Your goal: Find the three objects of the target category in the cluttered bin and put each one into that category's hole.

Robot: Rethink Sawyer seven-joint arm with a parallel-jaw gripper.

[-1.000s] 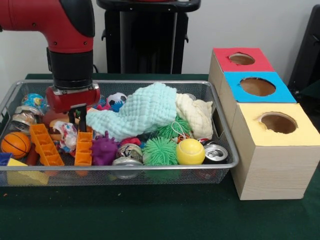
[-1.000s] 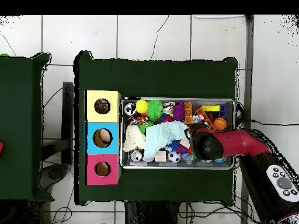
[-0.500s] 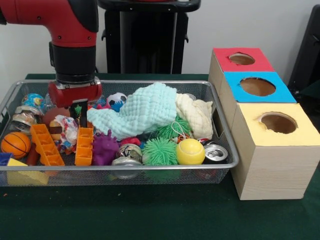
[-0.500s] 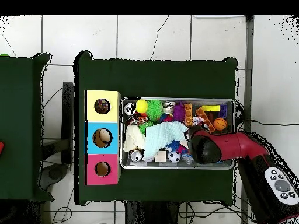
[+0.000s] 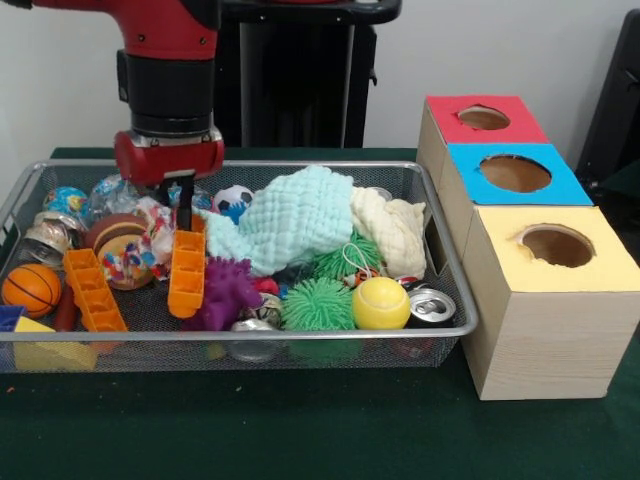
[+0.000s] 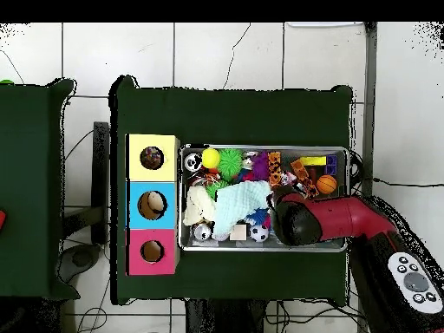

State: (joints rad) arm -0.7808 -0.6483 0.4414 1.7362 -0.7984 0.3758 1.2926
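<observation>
Evenly and softly lit from above, no harsh glare; faint shadows under the gripper [image 5: 184, 215]; slightly soft focus everywhere around it.

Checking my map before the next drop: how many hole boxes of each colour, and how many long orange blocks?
Red box: 1
Blue box: 1
Yellow box: 1
Orange blocks: 2, one held by the gripper, one lying in the bin
Total: 5
</observation>
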